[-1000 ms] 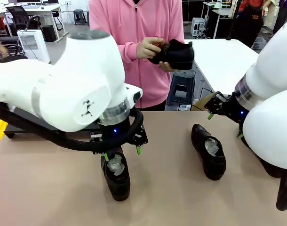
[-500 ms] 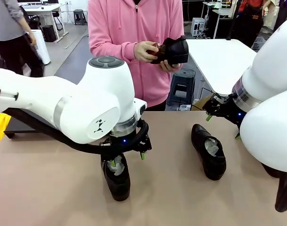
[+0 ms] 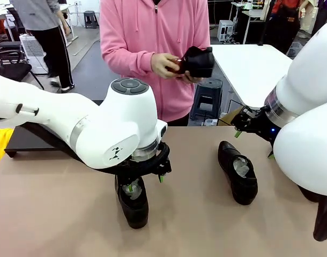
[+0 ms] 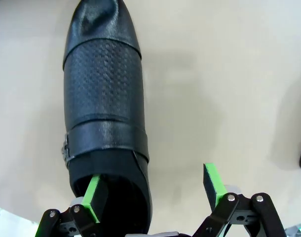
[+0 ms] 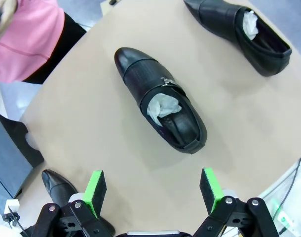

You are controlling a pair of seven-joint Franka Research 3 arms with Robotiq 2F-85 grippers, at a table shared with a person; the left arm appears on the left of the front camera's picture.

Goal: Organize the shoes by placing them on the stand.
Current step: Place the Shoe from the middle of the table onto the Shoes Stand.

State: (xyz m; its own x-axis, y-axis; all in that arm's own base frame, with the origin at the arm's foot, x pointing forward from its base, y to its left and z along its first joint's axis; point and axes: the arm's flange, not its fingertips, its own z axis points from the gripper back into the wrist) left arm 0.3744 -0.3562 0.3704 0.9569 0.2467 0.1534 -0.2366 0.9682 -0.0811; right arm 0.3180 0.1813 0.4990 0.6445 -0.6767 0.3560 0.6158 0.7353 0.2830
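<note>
A glossy black shoe (image 3: 134,203) with white paper stuffing lies on the tan table near the front, toe away from me. My left gripper (image 3: 145,182) hangs open just over its heel end. In the left wrist view one green pad (image 4: 95,198) sits at the shoe's (image 4: 105,113) opening and the other stands over bare table. A second stuffed shoe (image 3: 237,172) lies right of centre. My right gripper (image 3: 255,143) is open above the far right, looking down on that shoe (image 5: 160,106), with nothing between its fingers (image 5: 95,190). The stand (image 3: 23,140) is a low black platform at far left.
A person in a pink top stands across the table holding another black shoe (image 3: 199,61) and a small brown brush. Two more shoes appear in the right wrist view, one (image 5: 244,29) at the top right and a toe (image 5: 56,185) at the bottom left.
My left arm has swung a little right and settled lower over the near shoe. The person has turned the shoe in their hands. The right arm has hardly moved.
</note>
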